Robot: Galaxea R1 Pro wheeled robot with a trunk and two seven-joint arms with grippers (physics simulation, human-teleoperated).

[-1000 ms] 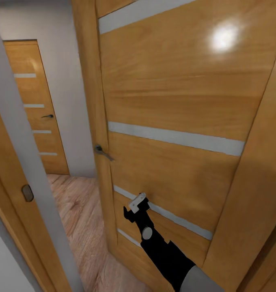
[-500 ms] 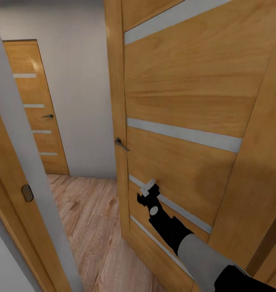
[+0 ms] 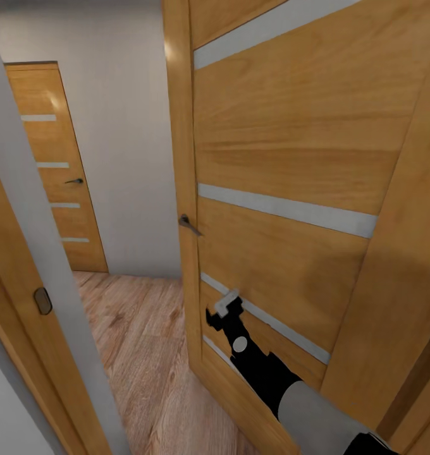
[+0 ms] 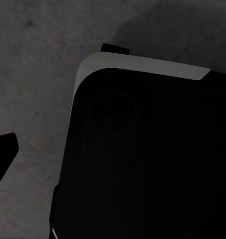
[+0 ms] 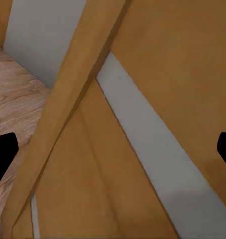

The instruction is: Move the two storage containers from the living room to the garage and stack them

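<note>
Your right gripper (image 3: 226, 304) is in front of the half-open wooden door (image 3: 291, 145), right at its lower pale stripe (image 3: 269, 323) and below the dark lever handle (image 3: 188, 224). In the right wrist view its fingertips (image 5: 3, 154) sit far apart at the frame edges, so it is released and grasps nothing. Past the door edge you see a light wood-plank hallway floor (image 3: 139, 341), a white wall (image 3: 123, 145) and a second striped door (image 3: 54, 164). Your left wrist camera looks down at dark grey concrete floor (image 4: 33, 74) beside a black robot part (image 4: 147, 159); whether the left gripper (image 4: 2, 155) is released, I cannot tell.
</note>
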